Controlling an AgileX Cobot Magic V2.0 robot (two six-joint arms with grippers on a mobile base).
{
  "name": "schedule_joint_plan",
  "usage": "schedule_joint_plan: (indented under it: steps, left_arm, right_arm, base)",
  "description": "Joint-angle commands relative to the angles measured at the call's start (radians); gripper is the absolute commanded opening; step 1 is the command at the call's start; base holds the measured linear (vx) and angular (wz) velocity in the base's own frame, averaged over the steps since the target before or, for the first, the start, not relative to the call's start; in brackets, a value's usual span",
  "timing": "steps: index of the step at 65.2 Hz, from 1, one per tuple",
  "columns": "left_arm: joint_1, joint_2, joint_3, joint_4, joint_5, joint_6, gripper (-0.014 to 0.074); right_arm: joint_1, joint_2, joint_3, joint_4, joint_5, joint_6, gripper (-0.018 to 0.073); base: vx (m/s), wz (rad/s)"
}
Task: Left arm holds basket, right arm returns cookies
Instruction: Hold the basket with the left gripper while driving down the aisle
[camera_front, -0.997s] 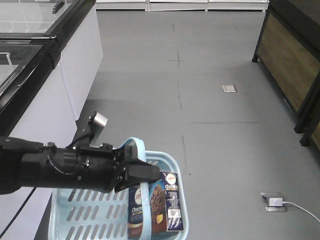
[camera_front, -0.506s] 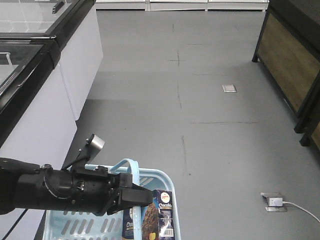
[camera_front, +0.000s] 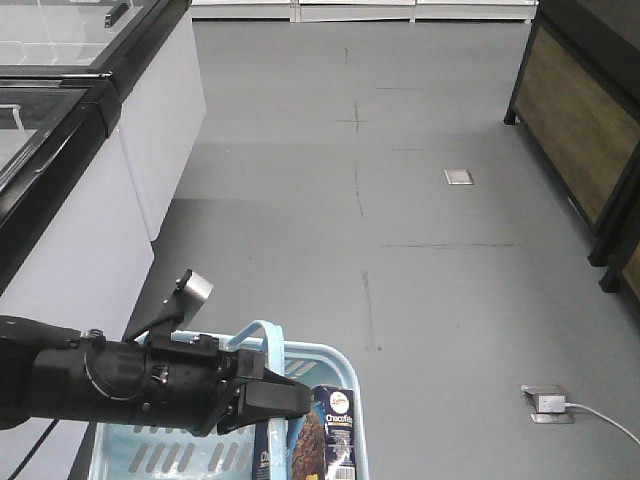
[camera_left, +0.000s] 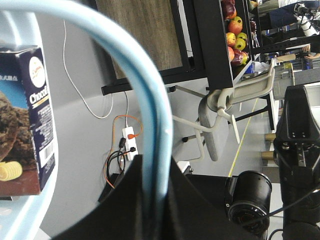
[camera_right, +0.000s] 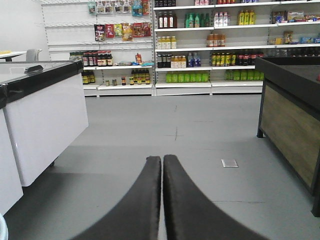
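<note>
With the left gripper (camera_front: 283, 400) pinching the basket (camera_front: 348, 372) handle (camera_front: 262, 334), hold it level while the right gripper (camera_right: 162, 162) (fingers pressed together, empty) opens squarely over the cookies (camera_front: 326, 440).

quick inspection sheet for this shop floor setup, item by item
surface: grey floor, faint seams
job's things: basket held by its handle; cookies upright inside it
clutter: nothing seen
grippers: left gripper shut on the basket handle; right gripper shut, empty
cables: white cable from a floor socket; orange and black leads at a power strip
surroundings: white freezer cabinet, dark shelving unit, stocked shelves
</note>
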Motion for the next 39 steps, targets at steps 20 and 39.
schedule_joint_plan:
  steps: [20, 39]
  left_arm:
    - [-0.004, -0.048, -0.023, -0.092, 0.071, 0.012, -0.0008]
    - [-0.004, -0.048, -0.023, -0.092, 0.071, 0.012, -0.0008]
  right_arm:
    - [0.001, -0.012, 0.000, -0.009, -0.075, -0.001, -0.0008]
    - [0.001, -0.012, 0.000, -0.009, -0.075, -0.001, -0.0008]
  base:
    - [0.00, 0.00]
    - [0.00, 0.00]
